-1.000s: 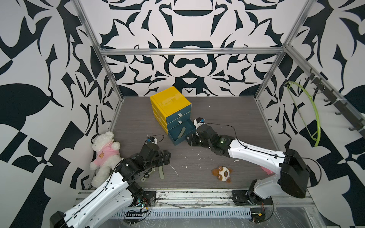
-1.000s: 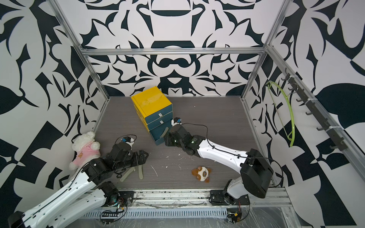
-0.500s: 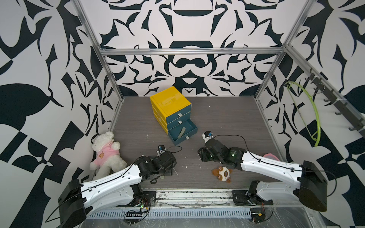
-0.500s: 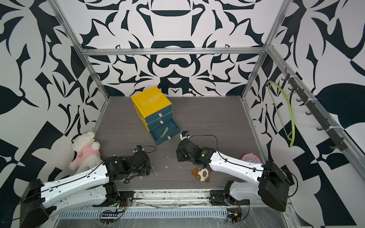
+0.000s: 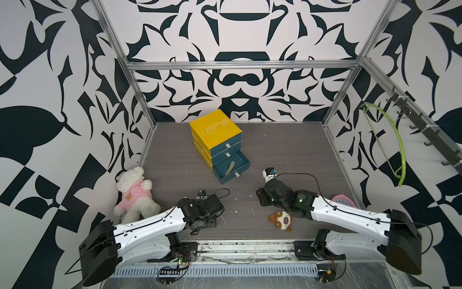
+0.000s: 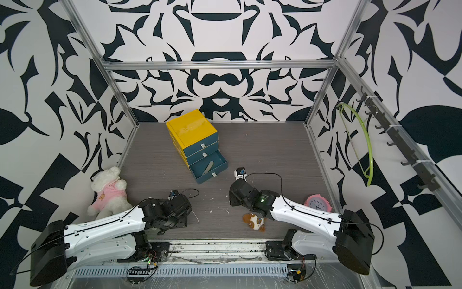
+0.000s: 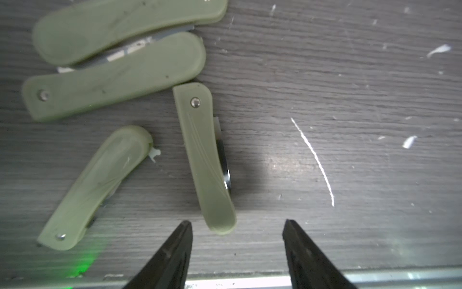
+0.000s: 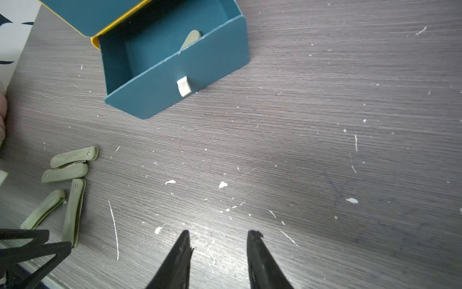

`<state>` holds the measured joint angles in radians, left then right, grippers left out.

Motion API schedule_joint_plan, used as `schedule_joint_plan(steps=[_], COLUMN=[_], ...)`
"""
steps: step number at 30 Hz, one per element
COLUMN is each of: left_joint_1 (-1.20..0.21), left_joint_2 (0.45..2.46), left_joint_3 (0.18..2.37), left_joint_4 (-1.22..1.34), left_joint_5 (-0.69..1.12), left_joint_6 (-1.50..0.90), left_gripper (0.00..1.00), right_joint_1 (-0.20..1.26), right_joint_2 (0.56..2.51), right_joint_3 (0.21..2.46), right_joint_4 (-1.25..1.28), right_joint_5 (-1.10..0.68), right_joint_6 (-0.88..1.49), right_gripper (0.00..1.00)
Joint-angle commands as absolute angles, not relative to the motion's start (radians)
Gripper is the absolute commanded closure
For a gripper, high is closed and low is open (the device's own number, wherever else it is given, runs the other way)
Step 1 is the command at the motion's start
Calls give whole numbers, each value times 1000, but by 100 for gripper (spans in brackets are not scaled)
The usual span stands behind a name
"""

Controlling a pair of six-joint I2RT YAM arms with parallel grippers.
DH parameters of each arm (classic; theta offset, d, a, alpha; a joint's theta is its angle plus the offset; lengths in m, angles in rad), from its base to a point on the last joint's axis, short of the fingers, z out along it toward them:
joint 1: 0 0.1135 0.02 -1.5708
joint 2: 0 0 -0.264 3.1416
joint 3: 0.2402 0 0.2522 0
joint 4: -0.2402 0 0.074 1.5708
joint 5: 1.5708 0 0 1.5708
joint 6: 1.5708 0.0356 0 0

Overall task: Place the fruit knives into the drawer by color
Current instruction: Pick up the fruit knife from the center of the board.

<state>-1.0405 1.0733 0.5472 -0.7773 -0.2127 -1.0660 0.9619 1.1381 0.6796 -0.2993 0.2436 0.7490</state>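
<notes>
The left jaws stand apart, about halfway open, low over the grey wood-grain counter [image 5: 287,150] near its front edge. Between their black fingertips [image 7: 175,250] lies the rounded end of one slim, curved olive-green plastic fruit knife [image 7: 205,157]. It lies close to one tip and well clear of the other, and is not pinched. A strip of steel blade shows along that knife's edge.

The right jaws are also apart, a little narrower, with nothing between their black fingertips [image 8: 260,255]. They hang over a bare, white-flecked patch of counter in front of the open drawer.

Five olive-green fruit knives are visible. Four lie loose on the counter by the left jaws. Two of them [image 7: 125,27] [image 7: 115,77] lie side by side and touching. A third [image 7: 97,185] lies slanted just beside the one at the fingertips. The fifth [image 5: 229,168] lies inside the pulled-out bottom drawer [image 5: 243,168].

There is one cube-shaped yellow cabinet [image 5: 215,127] towards the back of the counter. It has three dark teal drawers, each with a small pale pull tab. The upper two are shut and the lowest is open.

Other things on the counter:
- One white plush bear in a pink shirt [image 5: 135,192] lies at the left side.
- One small brown-and-white plush toy [image 5: 281,220] lies beside the right arm.
- One round pink clock [image 6: 317,203] sits behind that arm.

One green hanger [image 5: 397,145] hangs from the rail on the right wall.
</notes>
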Motion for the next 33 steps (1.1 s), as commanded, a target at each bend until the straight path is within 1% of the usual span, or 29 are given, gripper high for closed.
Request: schedule_joint_plan(steps=[1,3,6,13,17,22,27,33], left_joint_1=[-1041,-1033,-1002,-942,-936,-936,-936,-936], left_joint_2=[1129,1155,1174,1180,1202,1228,1231,1188], left_joint_3=[559,563,554,535,516,500,500,528], left_joint_4=[-767,-762,-748,-731,-709,-684,-683,-703], left_joint_5=[-202,-200,-176,-152,-137,-124,-121,-119], left_joint_6=[-1060,-1051,-1043,-1025,-1027,-1028,-1020,-1018], left_gripper=[41,43,51,55,55,59,68,76], right_joint_1=[965,965,966,965,965,964,964,963], right_joint_2=[1106,1098,1088,1075,1075,1082,1086,1092], right_joint_3=[682,681,676,663,666,671,668,670], right_joint_4=[-311,-313,-309,-300,-300,-296,-293,-294], right_joint_5=[280,284,287,287,290,291,293,298], right_joint_6=[753,752,750,745,738,733,738,742], right_gripper=[61,61,60,61,61,61,61,61])
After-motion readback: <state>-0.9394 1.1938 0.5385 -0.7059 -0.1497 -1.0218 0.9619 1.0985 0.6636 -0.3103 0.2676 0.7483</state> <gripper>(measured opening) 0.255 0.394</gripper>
